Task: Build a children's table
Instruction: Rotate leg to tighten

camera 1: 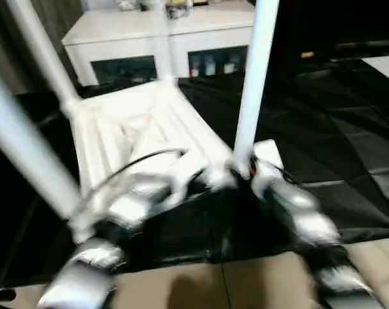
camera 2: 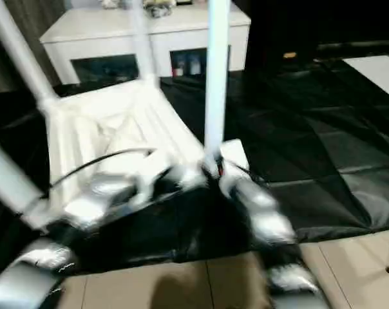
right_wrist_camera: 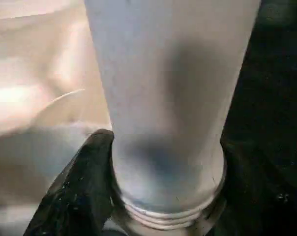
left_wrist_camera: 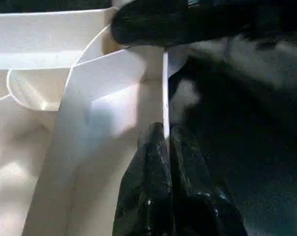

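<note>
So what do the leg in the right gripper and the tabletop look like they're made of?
Leg: looks like matte white plastic tube, with moulded threads at its base. Tabletop: white plastic too, apparently; its upturned underside shows thin moulded ribs. Right gripper grips the leg's base.

Smooth white plastic tabletop (camera 1: 136, 138) on glossy black sheet (camera 1: 323, 135).

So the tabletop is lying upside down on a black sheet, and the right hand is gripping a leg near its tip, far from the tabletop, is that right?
Not quite. The right hand grips the leg at its base, right by the threaded end where it meets the tabletop, as the right wrist view shows. The tabletop does lie upside down on the black sheet.
</note>
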